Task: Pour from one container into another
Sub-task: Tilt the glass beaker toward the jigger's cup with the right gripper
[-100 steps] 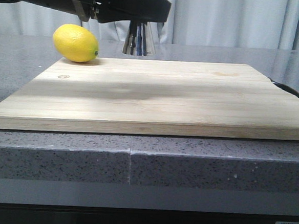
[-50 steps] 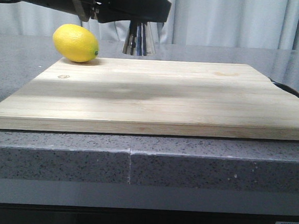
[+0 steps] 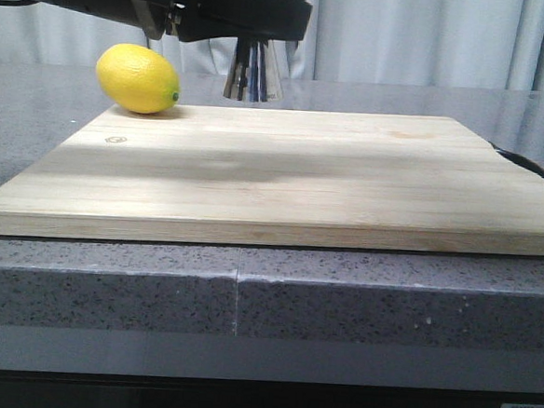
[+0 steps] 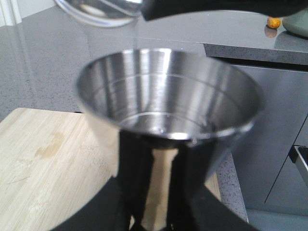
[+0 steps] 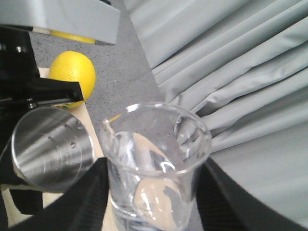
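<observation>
My left gripper is shut on the waist of the steel jigger, which stands upright with its wide cup open and some clear liquid low inside. In the front view the jigger's lower cone hangs just above the board's far edge, under the black left gripper. The glass beaker sits between the black fingers of my right gripper, shut on it. Its rim tilts over the jigger's far lip, and a thin clear stream seems to run down. The jigger is right beside the beaker.
A wooden cutting board lies on the grey stone counter. A lemon rests at the board's far left corner, close to the jigger. A dark handle shows past the board's right edge. Grey curtains hang behind.
</observation>
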Tool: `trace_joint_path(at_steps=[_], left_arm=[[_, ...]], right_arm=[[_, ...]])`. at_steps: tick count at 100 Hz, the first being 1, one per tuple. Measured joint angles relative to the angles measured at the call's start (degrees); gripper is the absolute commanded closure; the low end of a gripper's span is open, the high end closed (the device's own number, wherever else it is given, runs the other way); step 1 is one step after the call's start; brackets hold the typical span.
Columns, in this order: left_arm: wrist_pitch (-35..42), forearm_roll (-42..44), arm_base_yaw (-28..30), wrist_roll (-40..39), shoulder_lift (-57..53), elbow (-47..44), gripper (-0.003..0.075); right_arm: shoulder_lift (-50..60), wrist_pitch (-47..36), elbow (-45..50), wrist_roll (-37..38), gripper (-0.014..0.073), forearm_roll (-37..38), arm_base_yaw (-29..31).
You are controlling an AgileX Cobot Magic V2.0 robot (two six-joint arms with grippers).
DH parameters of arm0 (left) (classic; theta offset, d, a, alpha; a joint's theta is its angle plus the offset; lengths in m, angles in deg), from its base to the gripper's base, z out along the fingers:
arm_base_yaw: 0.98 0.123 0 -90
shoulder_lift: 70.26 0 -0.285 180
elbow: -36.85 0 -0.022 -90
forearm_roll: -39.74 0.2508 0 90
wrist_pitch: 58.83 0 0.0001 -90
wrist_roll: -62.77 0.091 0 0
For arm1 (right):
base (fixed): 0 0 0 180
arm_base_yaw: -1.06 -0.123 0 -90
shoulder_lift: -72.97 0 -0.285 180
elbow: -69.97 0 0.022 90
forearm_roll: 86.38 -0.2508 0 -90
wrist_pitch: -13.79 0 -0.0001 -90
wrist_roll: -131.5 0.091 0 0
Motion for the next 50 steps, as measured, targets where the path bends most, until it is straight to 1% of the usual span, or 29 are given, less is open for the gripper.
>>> trace_joint_path(at_steps=[50], left_arm=[[0.0,0.0,0.0,0.0,0.0,0.0,0.0739]], right_arm=[[0.0,0.04,0.0,0.0,0.0388,0.8,0.0]])
